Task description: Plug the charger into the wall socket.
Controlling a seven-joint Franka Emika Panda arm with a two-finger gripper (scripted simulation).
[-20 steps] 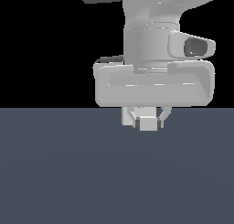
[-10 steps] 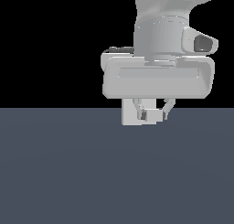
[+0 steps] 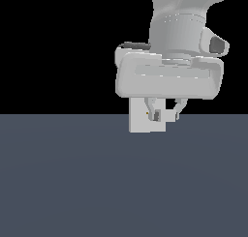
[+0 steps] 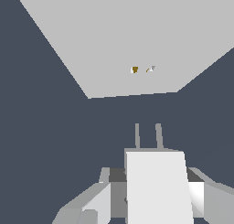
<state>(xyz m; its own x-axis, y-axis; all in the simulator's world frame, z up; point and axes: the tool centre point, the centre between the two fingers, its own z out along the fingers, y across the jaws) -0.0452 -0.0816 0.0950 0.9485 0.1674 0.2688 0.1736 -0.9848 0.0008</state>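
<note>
Over the last 1 s the white Panda arm with its broad grey hand has shifted toward the exterior view's right and risen slightly. The 2-fingered grey gripper (image 3: 165, 115) now hangs in front of the flat upright light-grey square wall socket (image 3: 139, 122), which earlier was mostly hidden behind it and now shows below and left of the hand.

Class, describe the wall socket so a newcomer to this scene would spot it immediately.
Start at the dark grey-blue floor; the only large pale surface standing on it is the flat light-grey square plate. It bears a tiny yellowish dot and small holes at its centre, unlike the small white box-shaped charger with two thin prongs, held in the gripper.
</note>
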